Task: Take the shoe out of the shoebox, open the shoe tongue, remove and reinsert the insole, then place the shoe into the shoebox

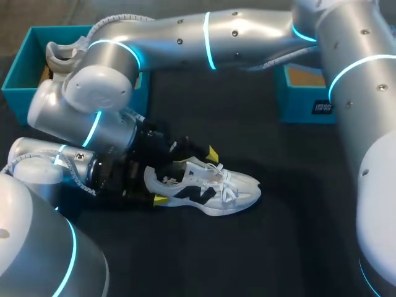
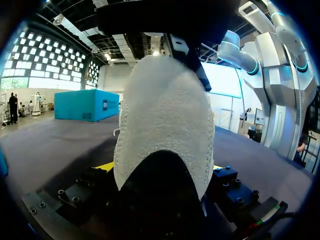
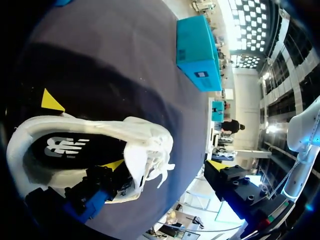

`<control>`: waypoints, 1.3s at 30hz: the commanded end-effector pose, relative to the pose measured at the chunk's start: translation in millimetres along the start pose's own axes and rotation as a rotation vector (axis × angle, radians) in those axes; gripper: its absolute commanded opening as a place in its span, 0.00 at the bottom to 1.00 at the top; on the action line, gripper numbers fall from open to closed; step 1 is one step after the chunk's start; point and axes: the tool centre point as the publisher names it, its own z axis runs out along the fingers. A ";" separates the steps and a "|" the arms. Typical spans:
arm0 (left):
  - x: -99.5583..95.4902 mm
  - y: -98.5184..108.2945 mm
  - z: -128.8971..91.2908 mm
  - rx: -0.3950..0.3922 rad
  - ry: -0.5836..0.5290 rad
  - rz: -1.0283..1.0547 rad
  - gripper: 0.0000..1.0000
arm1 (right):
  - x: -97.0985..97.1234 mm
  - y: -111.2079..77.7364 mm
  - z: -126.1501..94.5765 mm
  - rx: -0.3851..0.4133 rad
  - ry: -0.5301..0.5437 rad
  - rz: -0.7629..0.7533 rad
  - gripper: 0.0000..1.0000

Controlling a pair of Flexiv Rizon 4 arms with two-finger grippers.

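- shoe on the table, well apart from the teal shoebox; black logo on its side, white logo on the insole
- shoebox has a dark label, print too small to read
- left gripper clamped on the heel, arm low
- right gripper wide open at the tongue, arm stretched across

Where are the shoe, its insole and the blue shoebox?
shoe (image 1: 245,190): head view, on its white toe.
insole (image 3: 65,147): right wrist view, on the dark footbed inside the shoe.
shoebox (image 1: 20,65): head view, on its teal side wall.
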 end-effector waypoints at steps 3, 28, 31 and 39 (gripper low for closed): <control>-1.9 3.8 -0.6 0.000 -0.004 0.000 0.00 | -7.9 -6.5 7.6 -0.002 0.126 0.776 1.00; -1.9 3.8 -0.6 0.000 -0.004 0.000 0.00 | 10.9 -18.3 -7.3 0.062 0.251 0.672 0.86; -1.9 3.8 -0.6 0.000 -0.004 0.000 0.00 | 7.2 -17.0 -6.3 0.063 0.246 0.663 0.76; -1.9 3.8 -0.6 0.000 -0.004 0.000 0.00 | -2.0 -13.3 -3.7 0.063 0.234 0.641 0.76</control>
